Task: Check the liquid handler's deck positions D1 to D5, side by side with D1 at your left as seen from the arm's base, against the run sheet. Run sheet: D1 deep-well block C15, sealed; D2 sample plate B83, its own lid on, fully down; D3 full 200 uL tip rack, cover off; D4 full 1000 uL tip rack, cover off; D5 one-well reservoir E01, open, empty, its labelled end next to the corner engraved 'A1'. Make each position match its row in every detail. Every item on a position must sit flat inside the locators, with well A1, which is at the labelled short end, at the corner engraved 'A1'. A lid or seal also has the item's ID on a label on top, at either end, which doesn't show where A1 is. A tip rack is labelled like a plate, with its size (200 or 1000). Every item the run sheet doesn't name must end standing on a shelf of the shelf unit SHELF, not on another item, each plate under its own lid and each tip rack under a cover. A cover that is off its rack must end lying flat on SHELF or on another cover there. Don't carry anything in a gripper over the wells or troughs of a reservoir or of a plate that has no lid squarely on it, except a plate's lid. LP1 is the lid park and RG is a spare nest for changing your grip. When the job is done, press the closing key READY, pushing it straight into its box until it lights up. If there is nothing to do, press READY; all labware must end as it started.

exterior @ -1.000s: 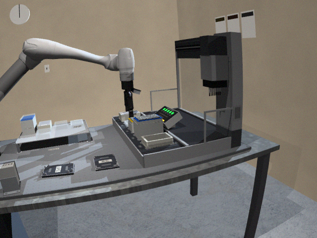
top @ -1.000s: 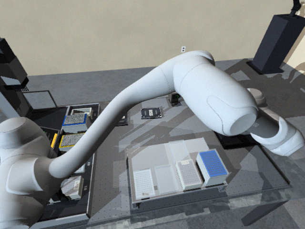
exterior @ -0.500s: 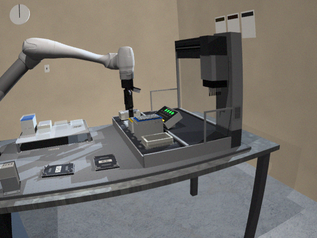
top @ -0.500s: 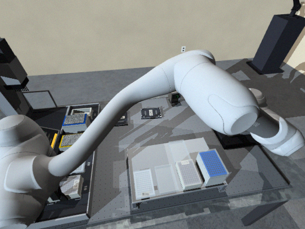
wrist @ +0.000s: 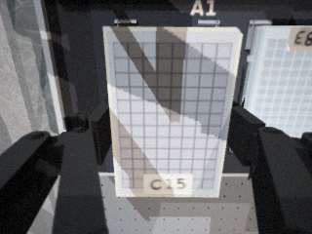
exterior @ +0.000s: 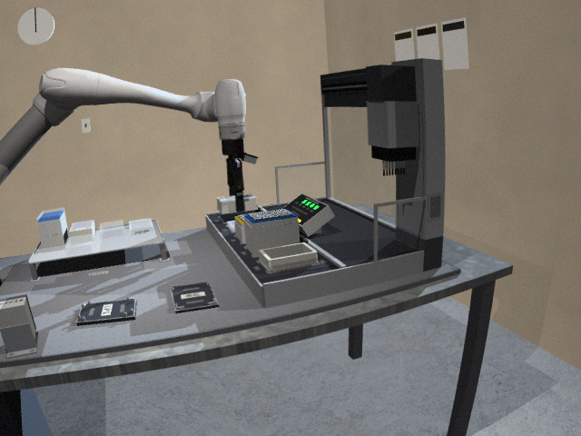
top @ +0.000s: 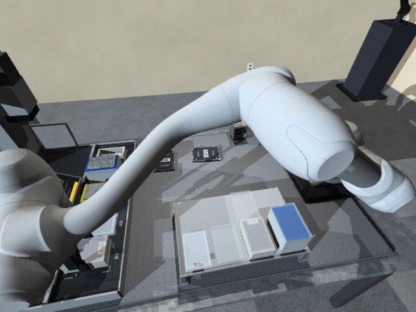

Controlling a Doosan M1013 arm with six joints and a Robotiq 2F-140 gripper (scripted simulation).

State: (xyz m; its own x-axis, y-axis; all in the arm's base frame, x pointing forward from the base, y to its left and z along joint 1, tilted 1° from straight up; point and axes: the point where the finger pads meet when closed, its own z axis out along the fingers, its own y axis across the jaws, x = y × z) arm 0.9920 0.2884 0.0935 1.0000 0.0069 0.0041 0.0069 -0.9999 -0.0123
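Note:
The deep-well block C15 (wrist: 173,112) stands at A1, shown from above in the wrist view with a gridded seal on top. Its C15 label is at the end away from the engraved A1 (wrist: 203,8). My gripper (wrist: 167,108) is shut on the block's long sides; it also shows in the exterior view (exterior: 237,199). The block shows low on the deck in the top view (top: 95,251). A sample plate sits beside it. The yellow tip rack (top: 92,189), blue tip rack (top: 101,163) and reservoir (top: 112,151) follow along the deck.
The shelf unit (top: 236,227) holds a blue-topped rack (top: 289,228), a plate (top: 257,236), another plate (top: 195,249) and a clear cover. The lid park (top: 205,153), spare nest (top: 165,162) and READY box (top: 238,130) lie beyond. The handler's head (exterior: 394,141) stands over the deck.

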